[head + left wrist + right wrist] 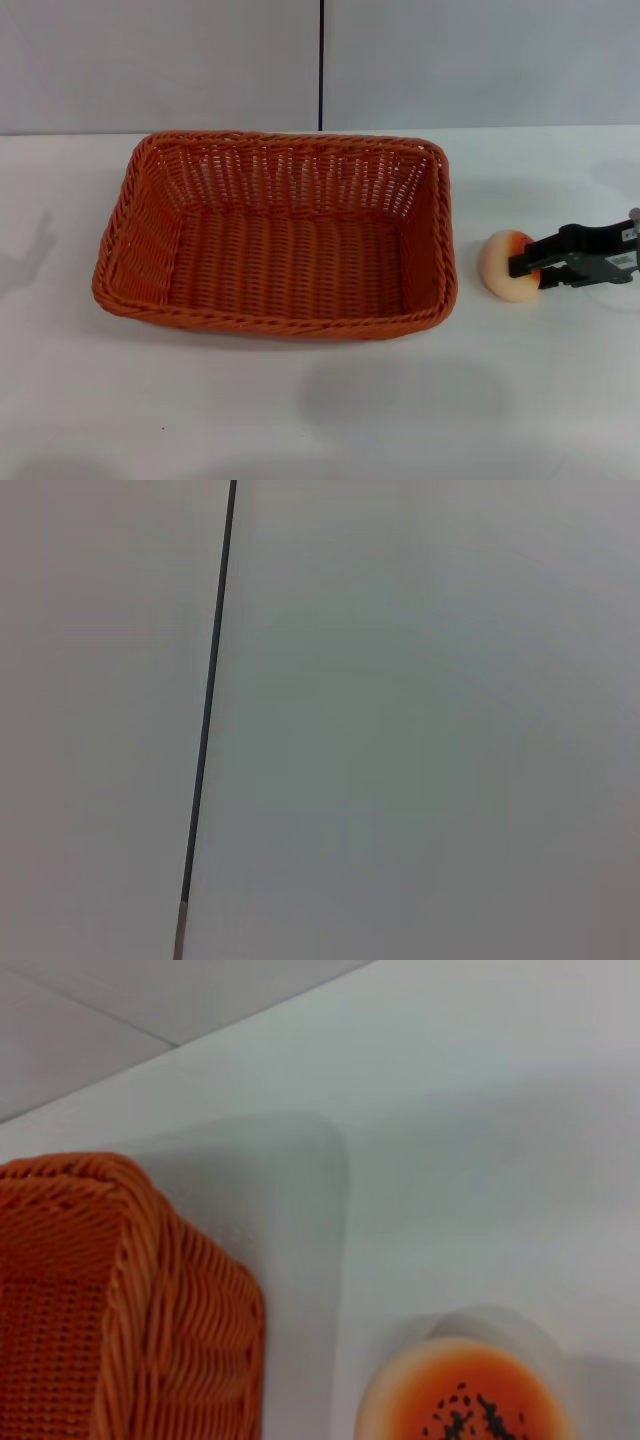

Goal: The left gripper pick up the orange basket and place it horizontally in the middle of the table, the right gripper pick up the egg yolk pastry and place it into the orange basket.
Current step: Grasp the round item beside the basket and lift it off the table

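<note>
The orange basket (275, 240) lies flat and empty on the white table (320, 410), its long side running left to right across the middle. Its rounded corner (150, 1300) also shows in the right wrist view. The egg yolk pastry (503, 265) sits on the table just right of the basket, and its glazed, sesame-dotted top (465, 1400) is seen close up by the right wrist camera. My right gripper (528, 272) comes in from the right edge and overlaps the pastry's right side. The left gripper is out of view.
A grey wall with a dark vertical seam (321, 65) stands behind the table. The left wrist view shows only that wall and seam (205, 730). Bare tabletop lies in front of the basket and around the pastry.
</note>
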{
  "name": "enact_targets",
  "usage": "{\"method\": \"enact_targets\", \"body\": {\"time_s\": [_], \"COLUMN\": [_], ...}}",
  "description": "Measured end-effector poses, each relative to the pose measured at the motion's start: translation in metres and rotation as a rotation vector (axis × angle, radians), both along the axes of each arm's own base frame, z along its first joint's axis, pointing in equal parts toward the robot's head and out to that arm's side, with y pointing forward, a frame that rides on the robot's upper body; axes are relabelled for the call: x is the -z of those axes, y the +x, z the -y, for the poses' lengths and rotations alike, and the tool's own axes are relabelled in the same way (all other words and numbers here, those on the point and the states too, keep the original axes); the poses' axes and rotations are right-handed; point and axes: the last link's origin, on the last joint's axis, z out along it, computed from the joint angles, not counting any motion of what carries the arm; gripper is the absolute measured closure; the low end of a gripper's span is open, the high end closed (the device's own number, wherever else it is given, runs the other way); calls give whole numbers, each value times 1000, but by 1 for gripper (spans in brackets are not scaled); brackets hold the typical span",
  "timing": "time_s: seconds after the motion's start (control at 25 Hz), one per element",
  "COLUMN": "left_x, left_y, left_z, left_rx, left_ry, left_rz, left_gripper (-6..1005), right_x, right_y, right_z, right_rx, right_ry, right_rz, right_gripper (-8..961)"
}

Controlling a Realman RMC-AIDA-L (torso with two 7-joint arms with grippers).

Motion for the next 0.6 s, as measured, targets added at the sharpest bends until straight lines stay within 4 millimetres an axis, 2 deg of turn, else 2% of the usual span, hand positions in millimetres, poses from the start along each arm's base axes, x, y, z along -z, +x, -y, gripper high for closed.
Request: {"method": "enact_targets", "body": {"time_s": [0.04, 0.24, 0.48, 0.6], "left_x": [0, 0, -1, -3], "left_y": [0, 1, 5, 5], "left_z": [0, 0, 1, 3], "left_rx": [1, 9, 31, 35], "left_ry": [0, 2, 13, 25], "left_rz": [1, 6, 11, 14], "left_gripper": [167, 167, 167, 167], "right_x": [-1, -4, -24, -35], "right_y": [1, 2, -1, 0], "right_z": [0, 3, 3, 6], "right_rx": [4, -5, -42, -46], "right_ry": [4, 19, 74, 97], "right_rz": [-2, -30, -83, -88], "right_gripper": [342, 501, 691, 714]}}
